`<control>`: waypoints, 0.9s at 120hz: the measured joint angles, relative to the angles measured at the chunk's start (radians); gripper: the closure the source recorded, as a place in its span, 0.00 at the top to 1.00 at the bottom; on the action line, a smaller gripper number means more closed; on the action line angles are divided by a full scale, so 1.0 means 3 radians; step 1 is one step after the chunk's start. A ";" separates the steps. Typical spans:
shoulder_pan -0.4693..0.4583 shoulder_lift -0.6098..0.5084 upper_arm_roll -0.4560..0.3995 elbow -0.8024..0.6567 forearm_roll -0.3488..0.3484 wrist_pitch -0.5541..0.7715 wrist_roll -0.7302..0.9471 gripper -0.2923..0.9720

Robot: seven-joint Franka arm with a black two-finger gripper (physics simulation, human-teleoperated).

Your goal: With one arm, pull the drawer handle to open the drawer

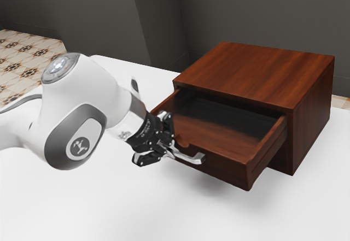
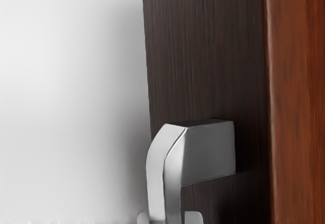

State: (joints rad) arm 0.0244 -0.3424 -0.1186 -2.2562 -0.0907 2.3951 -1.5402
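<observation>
A white table [image 1: 82,208] is backed by dark grey walls. The black gripper [image 1: 167,152] is seen clamped on the silver handle [image 1: 191,157], in front of the wooden cabinet [image 1: 257,69]. The handle is fixed to the front of the drawer [image 1: 229,137], which is drawn partway out of the cabinet with its inside exposed. From the wrist, the handle [image 2: 188,158] is seen close under the hand.

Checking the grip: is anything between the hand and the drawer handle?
Nothing. In the exterior view the hand is shut directly on the silver handle of the part-open drawer.
</observation>
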 joint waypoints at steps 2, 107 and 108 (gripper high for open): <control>-0.0001 -0.0012 0.0000 -0.0011 -0.0001 0.0001 0.0000 0.15; -0.0008 -0.0334 -0.0400 0.0400 -0.0033 -0.0260 0.0012 0.58; -0.0009 -0.0308 -0.0410 0.0481 -0.0032 -0.0303 0.0012 0.59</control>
State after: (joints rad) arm 0.0217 -0.4347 -0.2415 -2.1118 -0.1004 2.3042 -1.5367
